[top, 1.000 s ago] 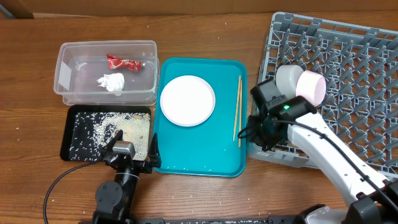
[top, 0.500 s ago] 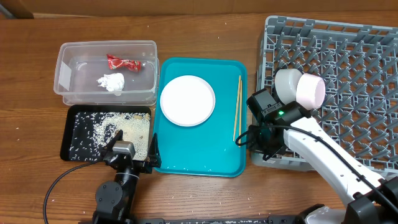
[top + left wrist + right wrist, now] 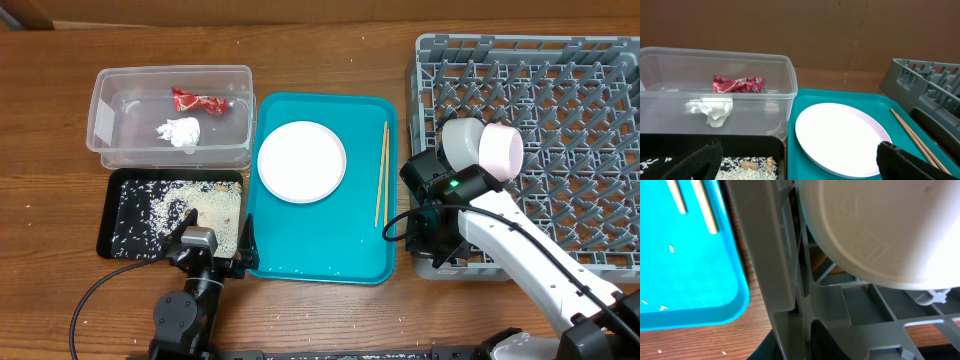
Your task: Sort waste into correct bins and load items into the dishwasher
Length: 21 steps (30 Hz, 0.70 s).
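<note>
At near-left corner of the large grey pegged plastic dish rack (image 3: 560, 90), my R gripper (image 3: 428, 243) is clenched on its wall, prob. to reposition it; round white plate (image 3: 301, 161) + thin wooden chopsticks (image 3: 381, 175) lie on teal tray (image 3: 320, 250). L gripper (image 3: 800, 165) spread, empty.

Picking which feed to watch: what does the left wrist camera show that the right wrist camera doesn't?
Left wrist only: the clear tub holding the red wrapper and tissue, rice in the black tray, and the white plate. Right wrist only: a white bowl in close-up, sitting in the rack. Both: teal tray, chopsticks, grey rack.
</note>
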Available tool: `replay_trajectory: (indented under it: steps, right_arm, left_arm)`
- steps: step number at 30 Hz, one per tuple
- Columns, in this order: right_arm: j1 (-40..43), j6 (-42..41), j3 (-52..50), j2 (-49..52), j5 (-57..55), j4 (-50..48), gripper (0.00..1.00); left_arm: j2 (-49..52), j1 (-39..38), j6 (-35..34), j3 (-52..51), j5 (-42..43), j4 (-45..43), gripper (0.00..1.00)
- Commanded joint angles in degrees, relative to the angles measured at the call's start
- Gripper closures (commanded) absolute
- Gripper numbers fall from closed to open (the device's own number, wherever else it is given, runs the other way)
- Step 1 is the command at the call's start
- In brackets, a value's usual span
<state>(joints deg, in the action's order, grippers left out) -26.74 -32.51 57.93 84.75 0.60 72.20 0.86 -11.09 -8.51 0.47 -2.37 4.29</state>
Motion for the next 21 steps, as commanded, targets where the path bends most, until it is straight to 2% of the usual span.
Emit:
replay_trajectory:
  steps: [1,21]
  right_arm:
    - [0.11,-3.37,-0.83,-1.77,-1.84,1.95,0.84]
    - [0.04,-7.23,-0.92,-4.61,0.28,8.59,0.84]
  left_arm:
    - [-0.5,0.59,1.05,-0.2,-0.61,-0.17,0.0]
    - [-0.5,0.59,1.05,-0.2,-0.61,-0.17,0.0]
